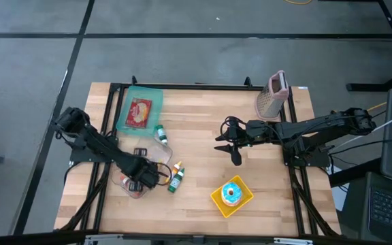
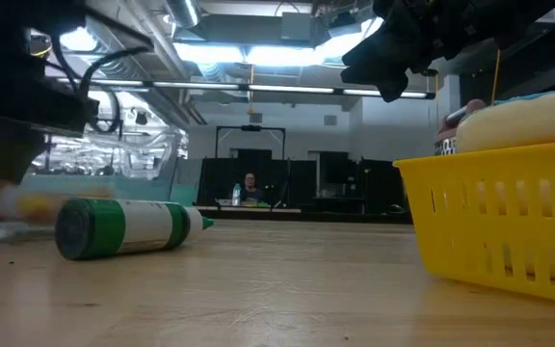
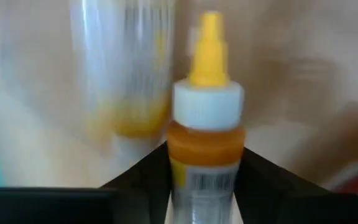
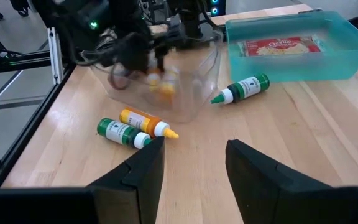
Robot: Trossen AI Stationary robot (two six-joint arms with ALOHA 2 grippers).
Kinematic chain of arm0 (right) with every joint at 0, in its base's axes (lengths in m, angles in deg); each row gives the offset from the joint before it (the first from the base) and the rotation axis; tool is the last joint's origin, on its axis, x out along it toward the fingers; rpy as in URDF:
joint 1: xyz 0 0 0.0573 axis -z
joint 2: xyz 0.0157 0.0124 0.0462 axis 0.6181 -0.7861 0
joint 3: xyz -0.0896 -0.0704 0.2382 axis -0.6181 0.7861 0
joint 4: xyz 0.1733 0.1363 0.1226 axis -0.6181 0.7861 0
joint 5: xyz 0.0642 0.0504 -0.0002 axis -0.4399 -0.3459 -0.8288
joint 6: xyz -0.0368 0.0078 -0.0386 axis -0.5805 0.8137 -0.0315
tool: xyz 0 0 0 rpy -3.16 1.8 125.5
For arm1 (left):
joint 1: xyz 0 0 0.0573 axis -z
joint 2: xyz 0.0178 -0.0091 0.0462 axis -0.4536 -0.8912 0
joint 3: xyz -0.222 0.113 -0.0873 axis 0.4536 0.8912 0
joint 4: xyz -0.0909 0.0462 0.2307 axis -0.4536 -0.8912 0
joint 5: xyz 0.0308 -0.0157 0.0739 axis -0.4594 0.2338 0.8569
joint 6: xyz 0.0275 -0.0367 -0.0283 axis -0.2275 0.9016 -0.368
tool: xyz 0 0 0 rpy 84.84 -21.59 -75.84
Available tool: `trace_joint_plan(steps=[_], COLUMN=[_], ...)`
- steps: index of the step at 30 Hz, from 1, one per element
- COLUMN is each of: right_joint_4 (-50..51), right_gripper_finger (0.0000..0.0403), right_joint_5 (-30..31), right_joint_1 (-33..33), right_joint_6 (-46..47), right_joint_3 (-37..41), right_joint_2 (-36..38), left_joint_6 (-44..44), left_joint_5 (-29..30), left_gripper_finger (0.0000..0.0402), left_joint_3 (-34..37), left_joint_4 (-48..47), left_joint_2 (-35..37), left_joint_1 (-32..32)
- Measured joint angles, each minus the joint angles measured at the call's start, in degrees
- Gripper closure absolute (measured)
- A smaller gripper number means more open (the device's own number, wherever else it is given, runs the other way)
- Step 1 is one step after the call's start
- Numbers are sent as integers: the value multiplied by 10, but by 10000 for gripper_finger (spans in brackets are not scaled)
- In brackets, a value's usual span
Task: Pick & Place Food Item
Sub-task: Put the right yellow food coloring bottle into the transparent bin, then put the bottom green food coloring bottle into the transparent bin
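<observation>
The left gripper is clamped on an orange bottle bearing a barcode, no brand readable; the right gripper stands apart.

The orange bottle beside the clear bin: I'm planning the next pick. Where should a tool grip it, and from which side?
Grip the orange bottle across its body, coming from above. It lies flat on the table, pressed against a green bottle, so a mid-body pinch looks tight; closing across its width, near the cap, may be safer.
</observation>
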Motion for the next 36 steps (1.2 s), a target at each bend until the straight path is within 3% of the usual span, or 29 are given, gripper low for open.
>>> trace_joint_plan(steps=[14, 20, 31, 36], right_joint_4=[0, 0, 0, 0], right_gripper_finger=[234, 234, 234, 234], right_joint_5=[0, 0, 0, 0], right_joint_1=[0, 0, 0, 0], right_joint_6=[0, -2, -2, -2], right_joint_3=[0, 0, 0, 0], right_joint_2=[0, 0, 0, 0], left_joint_6=[11, 6, -21, -19], left_joint_5=[-1, 38, 163, 159], left_gripper_finger=[225, 215, 204, 205], left_joint_3=[-22, -63, -175, -222], left_joint_4=[-32, -46, -86, -59], left_joint_2=[11, 11, 17, 20], left_joint_1=[0, 0, -21, -58])
